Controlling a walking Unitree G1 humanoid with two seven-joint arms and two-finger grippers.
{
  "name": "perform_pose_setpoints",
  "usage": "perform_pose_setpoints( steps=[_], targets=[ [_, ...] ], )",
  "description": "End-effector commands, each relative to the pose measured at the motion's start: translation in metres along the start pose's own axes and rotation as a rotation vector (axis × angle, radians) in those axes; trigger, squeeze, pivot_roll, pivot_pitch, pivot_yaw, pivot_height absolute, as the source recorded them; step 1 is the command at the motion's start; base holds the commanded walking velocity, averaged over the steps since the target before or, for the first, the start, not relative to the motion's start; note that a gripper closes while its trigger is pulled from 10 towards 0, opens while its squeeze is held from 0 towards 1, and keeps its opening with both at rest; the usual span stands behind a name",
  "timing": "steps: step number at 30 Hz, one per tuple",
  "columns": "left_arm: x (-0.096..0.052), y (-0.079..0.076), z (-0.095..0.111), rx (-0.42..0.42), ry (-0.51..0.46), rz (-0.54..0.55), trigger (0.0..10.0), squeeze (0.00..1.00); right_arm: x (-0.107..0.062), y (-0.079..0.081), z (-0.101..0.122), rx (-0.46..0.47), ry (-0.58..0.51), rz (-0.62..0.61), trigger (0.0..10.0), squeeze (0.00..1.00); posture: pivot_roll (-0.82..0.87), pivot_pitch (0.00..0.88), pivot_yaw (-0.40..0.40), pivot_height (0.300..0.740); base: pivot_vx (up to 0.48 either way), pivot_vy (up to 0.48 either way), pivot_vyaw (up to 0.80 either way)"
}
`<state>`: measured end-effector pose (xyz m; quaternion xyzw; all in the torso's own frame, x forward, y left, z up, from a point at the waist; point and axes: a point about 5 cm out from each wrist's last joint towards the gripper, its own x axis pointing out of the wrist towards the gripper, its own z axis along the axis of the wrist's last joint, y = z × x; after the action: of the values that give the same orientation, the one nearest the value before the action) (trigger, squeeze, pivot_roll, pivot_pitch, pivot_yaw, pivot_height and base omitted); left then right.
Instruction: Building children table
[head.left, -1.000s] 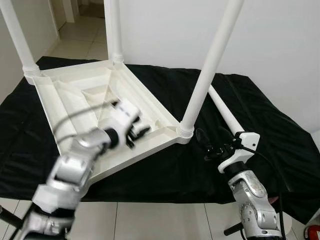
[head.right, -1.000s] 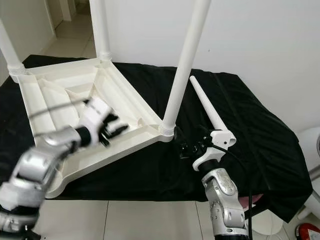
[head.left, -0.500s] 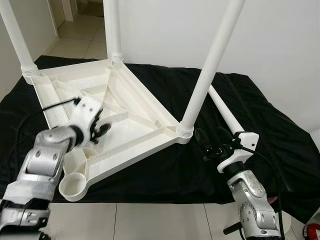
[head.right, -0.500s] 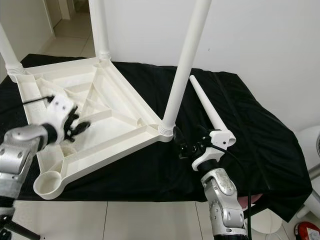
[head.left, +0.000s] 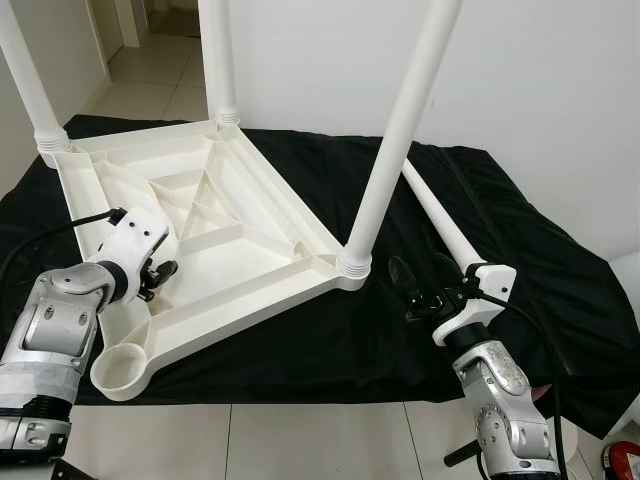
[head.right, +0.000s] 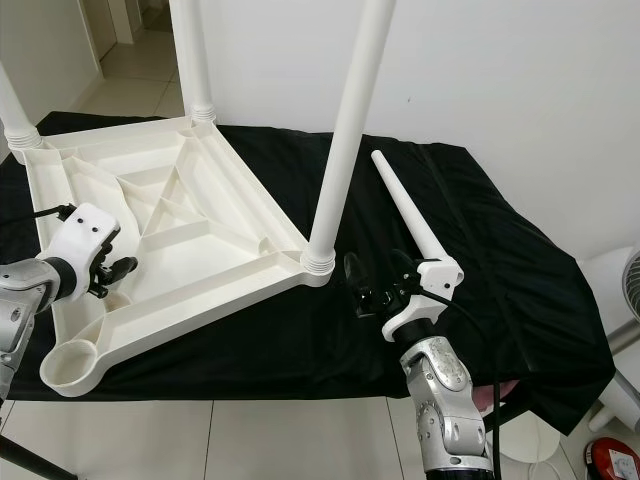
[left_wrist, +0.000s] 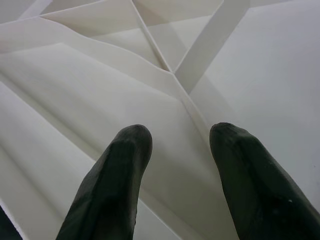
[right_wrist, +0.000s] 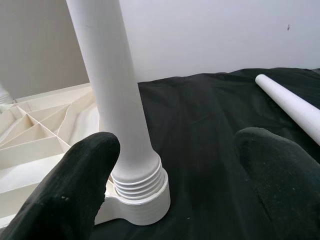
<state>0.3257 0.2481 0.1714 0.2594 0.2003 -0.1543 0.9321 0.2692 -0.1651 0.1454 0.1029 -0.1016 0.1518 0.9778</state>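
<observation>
Upturned children's table (head.left: 230, 235), leg tops cut off; left gripper (head.left: 160, 275) spread above ribs, right gripper (head.left: 415, 285) spread by corner leg (head.left: 395, 150).

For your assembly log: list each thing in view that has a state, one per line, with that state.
Tabletop: upside down on the black cloth.
Three legs: screwed in, upright.
Fourth leg: loose, lying on the cloth.
Empty socket: no leg fitted.
Left hand: open, over the tabletop.
Right hand: open, empty.

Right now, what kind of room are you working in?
Probably a room in a home, set up as an assembly spot. The floor is pale tile, a plain white wall stands behind, and a black cloth covers the low surface where the upturned white table lies.
</observation>
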Motion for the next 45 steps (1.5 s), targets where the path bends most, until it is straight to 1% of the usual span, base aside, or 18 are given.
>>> perform_pose_setpoints(
  steps=[1,4,8,12,14,15,17,23,25,26,28,30,33,35,37,41,44,45],
  targets=[
    [-0.005,0.022,-0.008,-0.037,0.025,0.275,10.0,0.00,0.000,-0.001,-0.005,0.000,0.015,-0.004,10.0,0.00,0.02,0.000,-0.094,0.740,0.000,0.000,0.00],
    [-0.006,0.025,-0.005,-0.086,-0.010,0.287,10.0,0.00,0.000,-0.001,-0.006,0.001,0.017,-0.003,10.0,0.00,0.02,0.000,-0.095,0.740,0.000,0.000,0.00],
    [-0.007,0.027,-0.008,-0.060,0.007,0.291,10.0,0.00,0.000,0.000,-0.006,0.003,0.019,-0.002,10.0,0.00,0.02,0.000,-0.095,0.740,0.000,0.000,0.00],
    [-0.007,0.027,-0.007,-0.116,-0.019,0.287,10.0,0.00,-0.001,-0.001,-0.007,0.001,0.022,-0.004,10.0,0.00,0.02,0.000,-0.096,0.740,0.000,0.000,0.00],
    [-0.005,0.024,-0.012,-0.038,0.017,0.272,10.0,0.00,-0.001,0.000,-0.007,0.003,0.022,-0.004,10.0,0.00,0.02,0.000,-0.096,0.740,0.000,0.000,0.00],
    [-0.005,0.024,-0.012,-0.038,0.017,0.272,10.0,0.00,-0.001,0.000,-0.007,0.003,0.022,-0.004,10.0,0.00,0.02,0.000,-0.096,0.740,0.000,0.000,0.00],
    [-0.002,0.012,-0.018,0.064,0.048,0.204,10.0,0.00,-0.001,0.001,-0.007,0.003,0.023,-0.002,10.0,0.00,0.01,0.000,-0.096,0.740,0.000,0.000,0.00],
    [0.000,0.006,-0.019,0.090,0.052,0.175,10.0,0.00,0.000,0.000,-0.007,0.001,0.023,-0.001,10.0,0.00,0.01,0.000,-0.097,0.740,0.000,0.000,0.00],
    [0.004,-0.012,-0.021,0.148,0.064,0.078,10.0,0.00,0.001,-0.001,-0.006,-0.003,0.020,-0.004,10.0,0.00,0.01,0.000,-0.091,0.740,0.000,0.000,0.00],
    [0.004,-0.012,-0.021,0.148,0.064,0.078,10.0,0.00,0.001,-0.001,-0.006,-0.003,0.020,-0.004,10.0,0.00,0.01,0.000,-0.091,0.740,0.000,0.000,0.00],
    [0.009,-0.038,-0.022,0.192,0.058,-0.051,10.0,0.00,0.003,-0.002,-0.006,-0.006,0.014,-0.007,10.0,0.00,0.00,0.000,-0.086,0.740,0.000,0.000,0.00],
    [0.010,-0.042,-0.022,0.194,0.057,-0.067,10.0,0.00,0.003,-0.002,-0.005,-0.006,0.014,-0.007,10.0,0.00,0.00,0.000,-0.086,0.740,0.000,0.000,0.00],
    [0.014,-0.058,-0.020,0.216,0.041,-0.129,10.0,0.00,0.004,-0.002,-0.005,-0.009,0.009,-0.006,10.0,0.00,0.00,0.000,-0.081,0.740,0.000,0.000,0.00],
    [0.014,-0.058,-0.020,0.216,0.041,-0.129,10.0,0.00,0.004,-0.002,-0.005,-0.009,0.009,-0.006,10.0,0.00,0.00,0.000,-0.081,0.740,0.000,0.000,0.00],
    [0.017,-0.072,-0.016,0.233,0.014,-0.184,10.0,0.00,0.004,-0.003,-0.004,-0.011,0.007,-0.006,10.0,0.00,0.00,0.000,-0.079,0.740,0.000,0.000,0.00],
    [0.028,-0.092,0.004,0.225,-0.044,-0.218,10.0,0.00,0.006,-0.003,-0.004,-0.012,0.005,-0.008,10.0,0.00,-0.01,0.000,-0.076,0.740,0.000,0.000,0.00],
    [0.031,-0.096,0.010,0.215,-0.061,-0.222,10.0,0.00,0.007,-0.002,-0.005,-0.011,0.004,-0.007,10.0,0.00,-0.01,0.000,-0.076,0.740,0.000,0.000,0.00],
    [0.036,-0.102,0.023,0.193,-0.087,-0.222,10.0,0.00,0.008,-0.001,-0.005,-0.008,0.002,-0.004,10.0,0.00,-0.01,0.000,-0.070,0.740,0.000,0.000,0.00]
  ],
)
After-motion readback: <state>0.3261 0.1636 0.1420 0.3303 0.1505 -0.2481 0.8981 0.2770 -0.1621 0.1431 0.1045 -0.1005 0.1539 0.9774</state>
